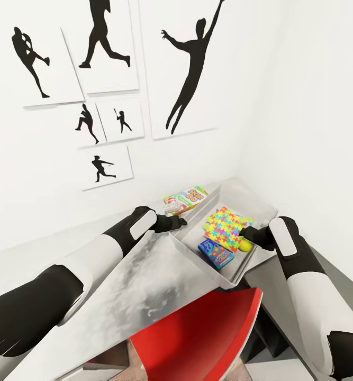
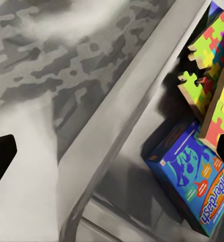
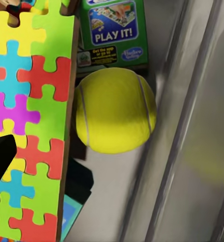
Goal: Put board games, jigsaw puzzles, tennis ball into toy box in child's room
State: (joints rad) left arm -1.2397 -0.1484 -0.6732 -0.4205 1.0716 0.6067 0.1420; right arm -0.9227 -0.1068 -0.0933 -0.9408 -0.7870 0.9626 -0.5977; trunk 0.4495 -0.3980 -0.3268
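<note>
The grey toy box [image 1: 197, 262] stands on the table [image 1: 144, 286] against the wall corner. Inside it lie a colourful jigsaw puzzle [image 1: 226, 226], a blue board game [image 1: 216, 253] and the tennis ball [image 1: 246, 245]. My right gripper [image 1: 244, 233] hovers open inside the box over the puzzle [image 3: 31, 126] and the free-lying ball [image 3: 114, 111], with a green board game [image 3: 114, 30] beyond. My left gripper [image 1: 183, 221] is open and empty at the box's near wall [image 2: 117, 116], beside the blue game [image 2: 197, 181]. Another board game [image 1: 186, 199] lies on the table behind the box.
A red chair [image 1: 197, 333] sits tucked under the table's front edge, between my arms. White walls close in behind and to the right of the box, with black baseball-player pictures [image 1: 187, 69] hanging above.
</note>
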